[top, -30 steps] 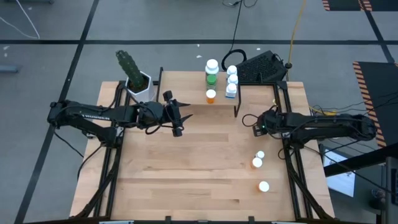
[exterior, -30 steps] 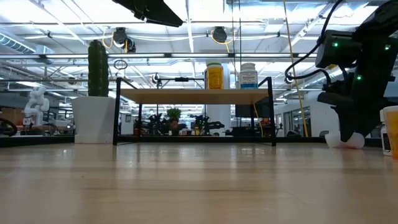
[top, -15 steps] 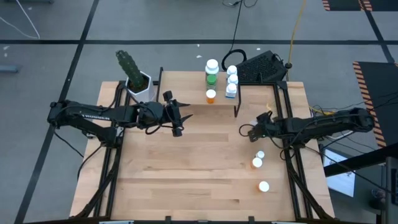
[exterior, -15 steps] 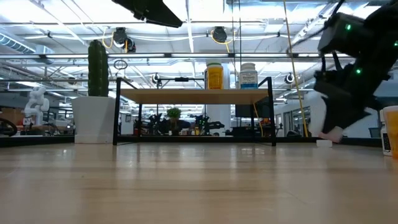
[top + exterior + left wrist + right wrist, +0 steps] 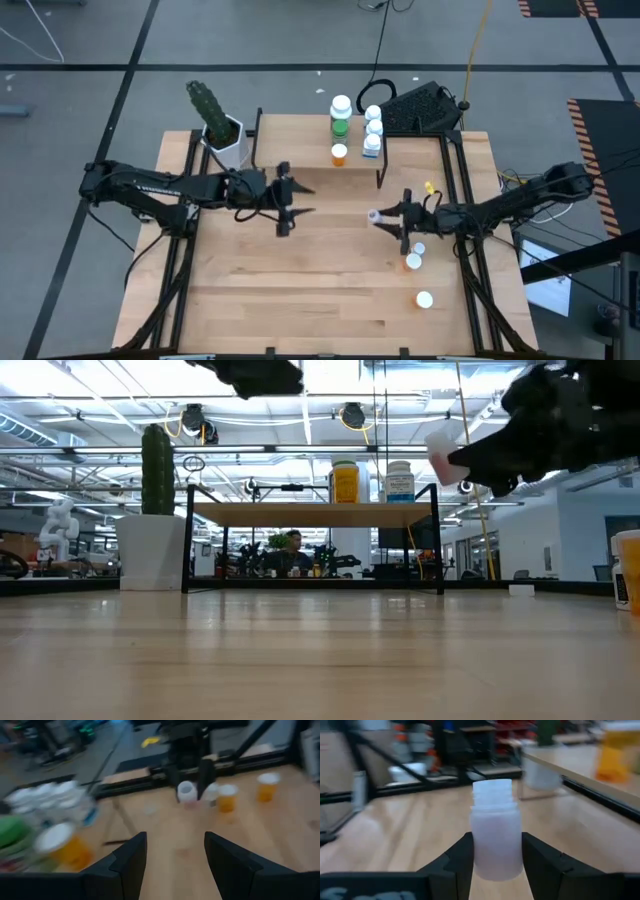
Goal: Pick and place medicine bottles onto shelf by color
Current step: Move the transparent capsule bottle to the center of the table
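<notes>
- Right claw [image 5: 384,218] is clamped on a pale pinkish bottle [image 5: 496,827], fingers snug on both sides of the body, cap end pointing away from the wrist.
- Change from a second ago: that claw was down at the tabletop [image 5: 300,280] by the right edge, near the two loose bottles. Now it is lifted clear and has swung in toward the shelf [image 5: 315,512], bottle carried along.
- Low view: the bottle [image 5: 441,448] hangs in the air just off the shelf's right end, about level with the bottles standing on the top board and tilted.
- Left claw [image 5: 283,199] is empty, fingers parted about halfway. It sits in front of the shelf, left of its middle, and has shifted slightly toward the centre of the tabletop since the earlier frame.
- On the shelf, unchanged: green bottle [image 5: 340,112], orange bottle [image 5: 339,154], and a row of three blue-white bottles [image 5: 372,128] at the right end.
- Loose on the tabletop, right and forward of the shelf, same spots as before: small white-capped bottle [image 5: 419,248], orange bottle [image 5: 412,262], one more [image 5: 424,299] nearer the front edge.
- Cactus pot [image 5: 227,140] stands off the shelf's left end.
</notes>
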You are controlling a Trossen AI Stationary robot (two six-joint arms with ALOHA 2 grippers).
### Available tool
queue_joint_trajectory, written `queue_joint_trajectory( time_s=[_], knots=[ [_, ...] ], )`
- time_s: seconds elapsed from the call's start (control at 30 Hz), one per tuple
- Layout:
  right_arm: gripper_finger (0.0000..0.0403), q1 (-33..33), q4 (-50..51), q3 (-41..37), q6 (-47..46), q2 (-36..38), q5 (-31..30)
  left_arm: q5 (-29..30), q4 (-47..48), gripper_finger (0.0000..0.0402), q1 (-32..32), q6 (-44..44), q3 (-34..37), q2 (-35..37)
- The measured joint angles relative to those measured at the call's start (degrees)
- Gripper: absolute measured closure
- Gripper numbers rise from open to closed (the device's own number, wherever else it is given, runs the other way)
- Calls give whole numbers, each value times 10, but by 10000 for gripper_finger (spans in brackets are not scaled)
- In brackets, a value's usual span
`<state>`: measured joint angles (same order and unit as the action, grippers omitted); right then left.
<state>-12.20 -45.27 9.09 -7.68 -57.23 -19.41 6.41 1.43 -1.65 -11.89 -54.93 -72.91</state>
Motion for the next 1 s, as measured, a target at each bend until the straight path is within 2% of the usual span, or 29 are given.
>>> queue_joint_trajectory(
  time_s=[0.07, 0.27, 0.43, 0.53, 0.73, 0.87, 1.0],
  knots=[
    [264, -5, -57, -13, 28, -29, 25, -19, -33, 202, -9, 2, 15, -15],
    [264, -7, -163, 12, 101, -122, 78, -24, -243, 201, -33, -35, 35, -116],
    [264, -7, -192, 63, 133, -194, 94, -25, -338, 201, -49, -56, 25, -192],
    [264, -6, -193, 89, 142, -236, 98, -25, -366, 201, -57, -56, 27, -218],
    [264, -4, -237, 131, 144, -299, 105, -25, -358, 201, -67, -54, 26, -220],
    [264, -3, -292, 132, 121, -317, 105, -36, -355, 201, -74, -57, 26, -220],
    [264, -3, -296, 132, 113, -317, 107, -37, -357, 201, -73, -50, 26, -220]
  ],
)
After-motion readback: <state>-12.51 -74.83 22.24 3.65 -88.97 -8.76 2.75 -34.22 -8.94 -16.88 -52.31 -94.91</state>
